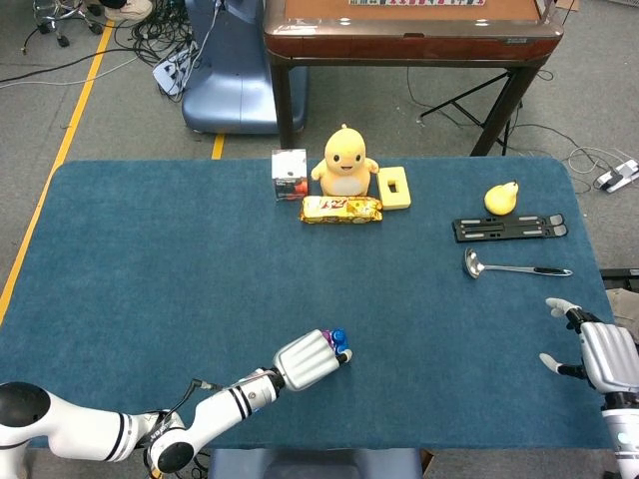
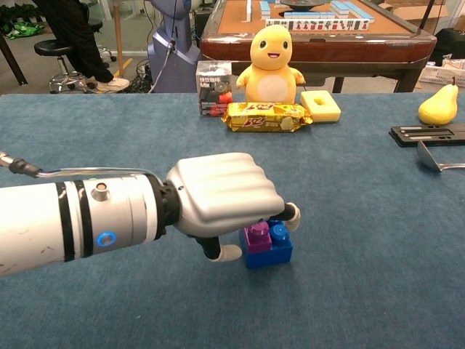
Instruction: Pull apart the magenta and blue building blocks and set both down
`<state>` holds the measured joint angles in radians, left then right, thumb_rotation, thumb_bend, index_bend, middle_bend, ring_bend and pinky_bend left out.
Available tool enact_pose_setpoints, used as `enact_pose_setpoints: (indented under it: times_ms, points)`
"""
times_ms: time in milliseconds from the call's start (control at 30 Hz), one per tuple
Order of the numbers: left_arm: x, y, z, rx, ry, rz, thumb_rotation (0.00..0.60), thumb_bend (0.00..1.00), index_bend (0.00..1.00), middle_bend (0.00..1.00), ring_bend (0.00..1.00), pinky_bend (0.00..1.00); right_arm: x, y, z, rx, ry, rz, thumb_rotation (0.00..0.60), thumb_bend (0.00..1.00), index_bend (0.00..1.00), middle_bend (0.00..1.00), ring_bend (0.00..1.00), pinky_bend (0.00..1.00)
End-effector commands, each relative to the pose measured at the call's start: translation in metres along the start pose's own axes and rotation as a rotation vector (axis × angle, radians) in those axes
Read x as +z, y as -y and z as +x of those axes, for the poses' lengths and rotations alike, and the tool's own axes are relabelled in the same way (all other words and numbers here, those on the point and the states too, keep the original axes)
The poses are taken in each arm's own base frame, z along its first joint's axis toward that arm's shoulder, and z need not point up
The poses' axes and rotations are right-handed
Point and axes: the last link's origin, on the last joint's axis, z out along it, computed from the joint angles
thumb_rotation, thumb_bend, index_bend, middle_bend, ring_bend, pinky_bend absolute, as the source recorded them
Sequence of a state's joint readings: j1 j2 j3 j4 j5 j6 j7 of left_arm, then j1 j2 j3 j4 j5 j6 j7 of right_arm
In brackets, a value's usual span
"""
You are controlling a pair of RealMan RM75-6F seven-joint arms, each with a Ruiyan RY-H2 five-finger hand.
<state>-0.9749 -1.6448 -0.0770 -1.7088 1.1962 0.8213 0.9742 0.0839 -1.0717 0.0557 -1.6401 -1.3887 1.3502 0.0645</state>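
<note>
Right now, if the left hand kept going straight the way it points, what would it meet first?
The left hand would meet the joined magenta block and blue block at once; its fingers already curl over them, though actual contact is unclear.
</note>
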Motion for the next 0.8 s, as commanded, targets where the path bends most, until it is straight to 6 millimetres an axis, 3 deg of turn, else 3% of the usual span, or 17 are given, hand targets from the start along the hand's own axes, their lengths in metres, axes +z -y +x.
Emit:
enact_pose_setpoints:
  times_ms: [33, 800]
  points:
    - [0.000, 0.001, 0.001, -0.001, 0.004, 0.010, 0.600, 0.34, 0.32, 1.00, 1.00, 1.00, 0.000, 0.000, -0.001, 0.002, 0.002, 0.000, 0.600, 0.00, 0.24, 0.34, 0.39, 0.65]
    - [-0.010, 0.008, -0.007, -0.018, 0.047, 0.040, 0.600, 0.34, 0.40, 1.00, 1.00, 1.00, 0.003, 0.003, -0.005, 0.006, 0.011, 0.013, 0.600, 0.00, 0.24, 0.34, 0.39, 0.65]
